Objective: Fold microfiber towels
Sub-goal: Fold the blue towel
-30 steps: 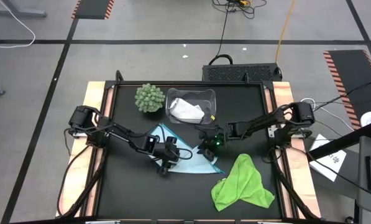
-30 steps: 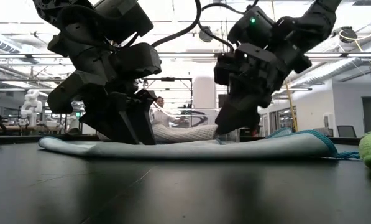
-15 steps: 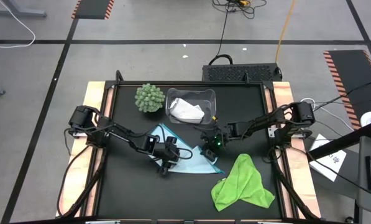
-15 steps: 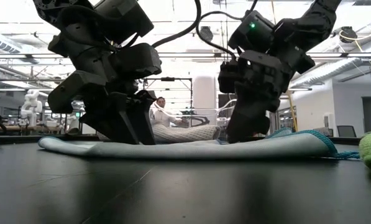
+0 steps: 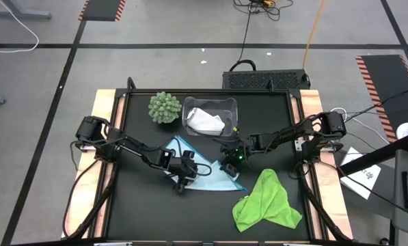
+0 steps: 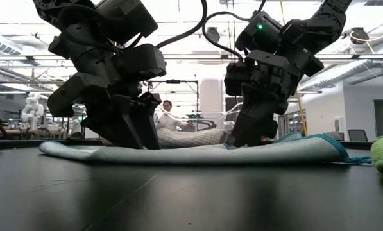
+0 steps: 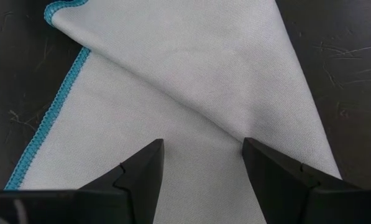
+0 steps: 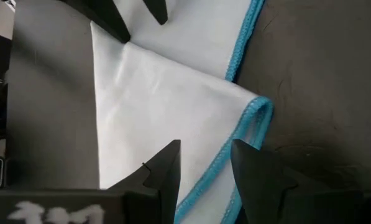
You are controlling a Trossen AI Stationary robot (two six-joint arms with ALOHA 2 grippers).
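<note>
The light blue towel [image 5: 198,162] lies flat on the black table, folded over into a triangle with its blue hem [image 8: 235,59] showing. My left gripper [image 7: 202,149] stands open over the towel's left part, slanting down. My right gripper [image 8: 205,152] stands open over the right part, with the hem running between its fingers. The lime green towel [image 5: 265,201] lies crumpled near the front right. The white towel [image 5: 205,120] lies in the clear bin [image 5: 227,104] at the back. My left gripper's open fingertips [image 6: 132,142] come down onto the top layer of the blue towel, slanting from the table's left, beside the fold line [image 7: 191,106]. The towel lies flat under them. My right gripper's fingertips [image 6: 246,140] reach the towel's top near its hemmed corner [image 8: 260,106]. Whether they press on it, I cannot tell.
A round green spiky ball plant [image 5: 164,107] stands at the back left, next to the bin. Wooden strips [image 5: 102,102] border the table's left and right sides. Bare black table lies toward the front left.
My right gripper has rolled and tipped a little at the wrist, and its fingers stand more upright and closer to the towel than before. The blue towel has stayed flat where it was.
</note>
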